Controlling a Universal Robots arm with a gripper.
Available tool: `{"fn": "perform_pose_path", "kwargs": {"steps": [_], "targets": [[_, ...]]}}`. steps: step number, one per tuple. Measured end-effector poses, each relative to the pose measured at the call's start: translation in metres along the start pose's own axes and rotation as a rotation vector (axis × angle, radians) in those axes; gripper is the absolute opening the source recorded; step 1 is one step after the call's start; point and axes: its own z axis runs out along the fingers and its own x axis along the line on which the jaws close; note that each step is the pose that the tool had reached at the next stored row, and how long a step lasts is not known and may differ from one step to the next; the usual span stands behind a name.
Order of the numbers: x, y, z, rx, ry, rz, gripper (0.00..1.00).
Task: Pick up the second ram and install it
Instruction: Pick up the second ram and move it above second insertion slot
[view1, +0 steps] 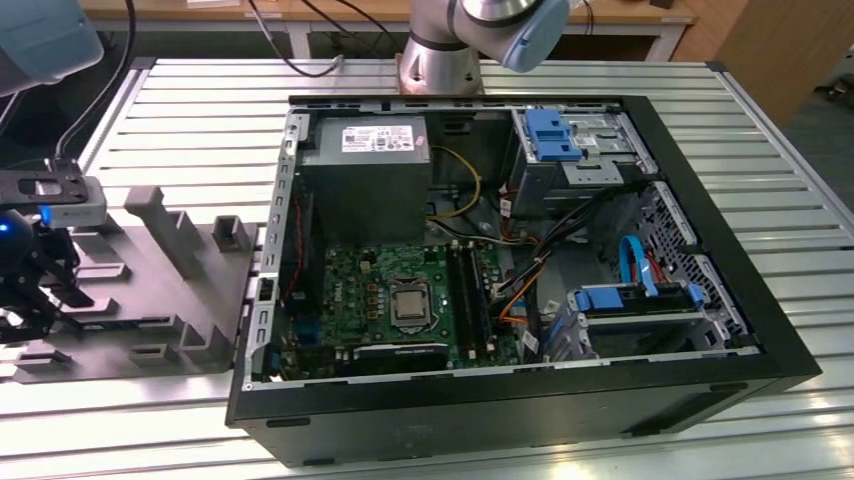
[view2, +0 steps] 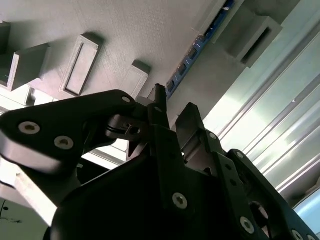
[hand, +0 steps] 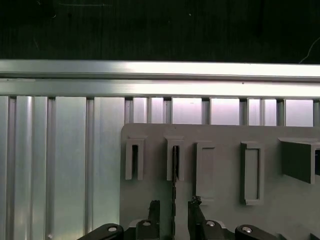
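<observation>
Gripper (view1: 30, 300) low over the gray tray (view1: 187, 310), on the exterior view's left of the computer case (view1: 534, 400).
Second wrist view: second ram (view2: 197, 48) standing on edge in a tray slot, just past the fingers (view2: 160, 102). First wrist view: same stick between wide-apart jaws, a gap on each side, nothing held.

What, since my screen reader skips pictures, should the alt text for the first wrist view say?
The open gripper straddles the second ram, a thin dark stick standing edge-on in a slot of a grey holder tray, one finger on each side without touching it. The tray lies on a slatted metal table.
</observation>
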Motion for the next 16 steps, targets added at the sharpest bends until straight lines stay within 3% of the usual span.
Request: {"fn": "perform_pose_path", "kwargs": {"steps": [4,16], "targets": [[0.0001,0.0,0.0029,-0.0009,-0.0002,-0.022,0.36],[0.0006,0.0001,0.0147,-0.0009,-0.002,-0.023,0.36]]}}
